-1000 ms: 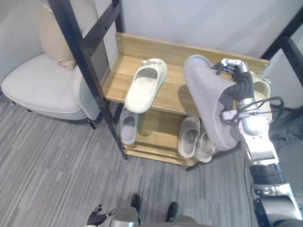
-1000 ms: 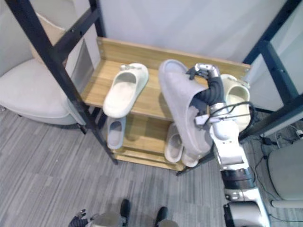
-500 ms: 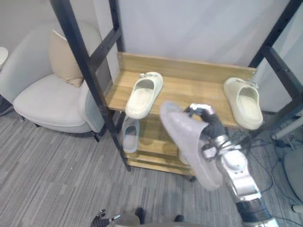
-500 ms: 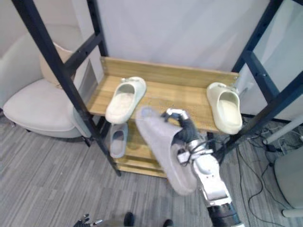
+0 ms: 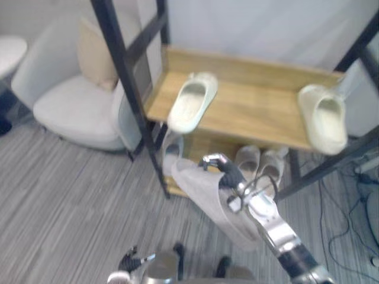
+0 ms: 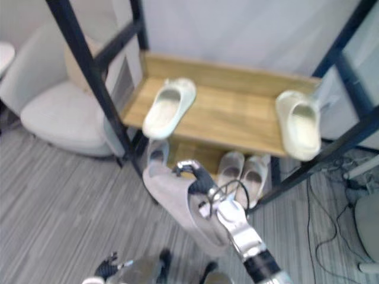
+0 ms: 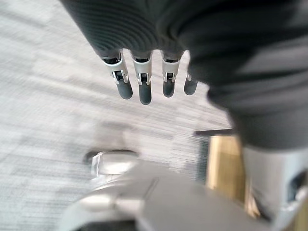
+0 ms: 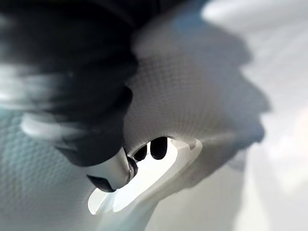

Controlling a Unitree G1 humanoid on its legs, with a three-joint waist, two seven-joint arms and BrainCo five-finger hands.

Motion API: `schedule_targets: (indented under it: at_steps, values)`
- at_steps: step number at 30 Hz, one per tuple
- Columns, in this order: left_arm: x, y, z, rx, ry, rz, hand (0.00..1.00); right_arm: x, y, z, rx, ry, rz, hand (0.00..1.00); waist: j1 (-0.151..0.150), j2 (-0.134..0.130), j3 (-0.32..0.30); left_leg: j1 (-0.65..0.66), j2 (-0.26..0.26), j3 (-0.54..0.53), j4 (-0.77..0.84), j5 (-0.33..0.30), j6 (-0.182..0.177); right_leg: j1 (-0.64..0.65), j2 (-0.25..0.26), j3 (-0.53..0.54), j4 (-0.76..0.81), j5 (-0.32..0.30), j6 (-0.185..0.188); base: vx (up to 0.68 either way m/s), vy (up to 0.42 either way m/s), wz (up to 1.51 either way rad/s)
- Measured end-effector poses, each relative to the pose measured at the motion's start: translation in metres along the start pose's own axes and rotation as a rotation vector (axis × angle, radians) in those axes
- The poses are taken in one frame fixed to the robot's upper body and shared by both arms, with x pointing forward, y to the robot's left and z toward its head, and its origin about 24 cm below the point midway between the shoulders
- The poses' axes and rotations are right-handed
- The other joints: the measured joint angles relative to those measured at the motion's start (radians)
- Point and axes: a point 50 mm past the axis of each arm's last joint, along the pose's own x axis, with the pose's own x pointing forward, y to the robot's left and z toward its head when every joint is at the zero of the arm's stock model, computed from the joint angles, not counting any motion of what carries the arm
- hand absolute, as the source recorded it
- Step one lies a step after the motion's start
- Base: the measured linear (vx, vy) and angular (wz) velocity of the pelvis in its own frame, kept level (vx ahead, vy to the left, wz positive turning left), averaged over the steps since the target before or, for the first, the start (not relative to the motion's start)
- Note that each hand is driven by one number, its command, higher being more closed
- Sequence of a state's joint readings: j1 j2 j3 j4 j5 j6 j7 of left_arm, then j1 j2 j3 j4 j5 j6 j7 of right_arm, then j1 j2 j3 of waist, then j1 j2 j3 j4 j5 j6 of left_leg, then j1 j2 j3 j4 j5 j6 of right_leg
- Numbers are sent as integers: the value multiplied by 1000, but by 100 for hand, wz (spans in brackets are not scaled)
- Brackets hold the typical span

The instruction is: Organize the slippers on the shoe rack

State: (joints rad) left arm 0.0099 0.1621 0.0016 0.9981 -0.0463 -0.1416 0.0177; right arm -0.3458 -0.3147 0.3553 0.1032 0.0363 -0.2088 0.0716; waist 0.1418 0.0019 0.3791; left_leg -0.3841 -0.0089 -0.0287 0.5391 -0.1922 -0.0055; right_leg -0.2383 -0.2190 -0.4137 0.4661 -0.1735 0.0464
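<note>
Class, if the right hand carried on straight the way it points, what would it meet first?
Beyond the large grey slipper it holds, probably the small grey slipper on the lower shelf; depth unclear.

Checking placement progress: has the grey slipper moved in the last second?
Yes. The grey slipper, gripped by the right hand, was above the top shelf; now it hangs in front of and below it, nearer the robot.

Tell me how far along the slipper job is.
Looks done: the right cream slipper sits on the top shelf; a pale pair and a small grey slipper sit on the lower shelf. In hand: the right hand grips a large grey slipper in front of the rack. Left: shelve it, and probably straighten the left cream slipper overhanging the shelf edge. The left hand is open.
</note>
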Motion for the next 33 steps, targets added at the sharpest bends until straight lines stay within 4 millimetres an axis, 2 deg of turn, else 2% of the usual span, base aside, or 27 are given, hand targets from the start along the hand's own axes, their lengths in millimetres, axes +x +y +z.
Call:
schedule_targets:
  at_steps: [2,4,6,7,12,13,21,27,33]
  values:
    - [4,-1,13,-25,-34,3,0,10,-8,5,-39,-10,-40,100,19,-2,55,-56,1,-11,56,-12,-2,-52,-12,-7,64,-31,-9,-195,8,21]
    - [4,-1,14,-37,-38,19,0,18,-14,8,-84,-14,-76,100,28,-2,81,-125,4,-20,110,-26,-2,-117,-20,-13,122,-49,-17,-158,17,9]
    - [4,-3,13,-45,-36,20,0,25,-19,11,-121,-27,-98,100,29,0,83,-174,9,-17,163,-42,-4,-159,-31,-13,176,-64,-25,-73,37,-7]
    - [5,-4,16,-64,-47,22,0,32,-31,15,-138,-35,-152,100,29,6,87,-234,18,-17,238,-70,-2,-214,-41,-11,249,-86,-30,-67,47,-11]
    - [7,-9,26,-98,-73,36,0,45,-62,23,-200,-46,-293,100,32,14,94,-391,24,-30,415,-127,5,-360,-75,-7,438,-164,-42,-72,17,-1]
    - [9,-12,33,-106,-94,39,0,46,-73,29,-231,-58,-343,100,36,20,100,-456,22,-37,488,-152,5,-419,-95,-7,519,-202,-47,-58,-14,6]
    - [9,-20,66,-188,-218,44,0,55,-113,69,-301,-170,-567,100,70,21,136,-710,15,-46,724,-220,-11,-664,-166,10,793,-320,-60,-52,-27,2]
    - [8,-21,81,-200,-280,50,0,59,-143,108,-362,-272,-749,100,85,24,146,-816,15,-51,796,-231,-18,-769,-190,20,882,-351,-67,-6,-6,1]
    - [8,-21,86,-210,-297,64,0,59,-159,126,-383,-296,-903,100,90,24,147,-845,-4,-61,806,-230,-23,-786,-219,6,911,-373,-69,-7,-17,11]
